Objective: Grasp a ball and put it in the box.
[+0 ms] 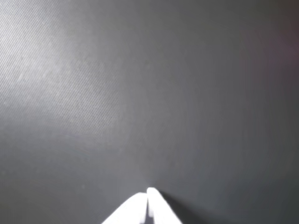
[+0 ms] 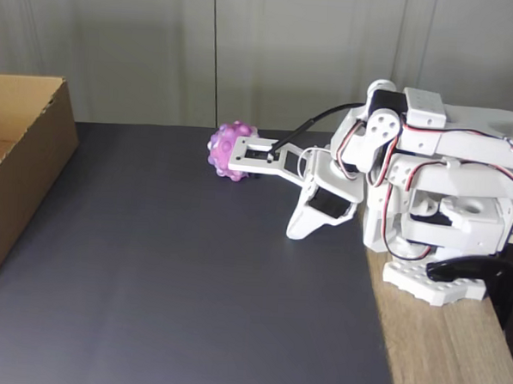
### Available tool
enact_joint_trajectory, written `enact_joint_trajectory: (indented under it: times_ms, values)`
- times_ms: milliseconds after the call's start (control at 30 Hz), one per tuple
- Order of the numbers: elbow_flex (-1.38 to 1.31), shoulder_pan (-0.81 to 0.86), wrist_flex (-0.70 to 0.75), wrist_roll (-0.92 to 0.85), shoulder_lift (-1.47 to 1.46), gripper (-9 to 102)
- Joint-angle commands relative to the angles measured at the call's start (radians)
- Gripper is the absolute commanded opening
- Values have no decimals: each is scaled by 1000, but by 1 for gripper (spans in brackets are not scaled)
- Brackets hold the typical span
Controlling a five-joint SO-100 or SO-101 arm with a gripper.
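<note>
One bumpy pink-purple ball sits on the dark table, beyond the white pincer, whose fingertips touch, gripping nothing.

The wrist view is dim and soft, with a pale sheen across the upper left of the frame on the dark mat, fading to near black at the lower right. The gripper fingertips at the bottom edge are blown out to plain white and blurred, casting a faint shadow to their right. The fixed view is evenly and softly lit, fairly sharp, with a weak shadow under the arm and mild glare on its white plastic.
</note>
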Motion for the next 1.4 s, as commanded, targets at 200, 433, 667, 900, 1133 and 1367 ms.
enact_joint_trajectory:
  times_ms: [200,433,667,900,1133,1367]
  values:
    - [-17,9,-35,17,-11,0]
    - [-100,-3,-91,29,-11,0]
    - [-227,38,-78,49,-11,0]
    - [-397,178,-118,97,-152,0]
    - [-606,305,-209,121,-391,0]
    - [-831,387,-264,155,-630,0]
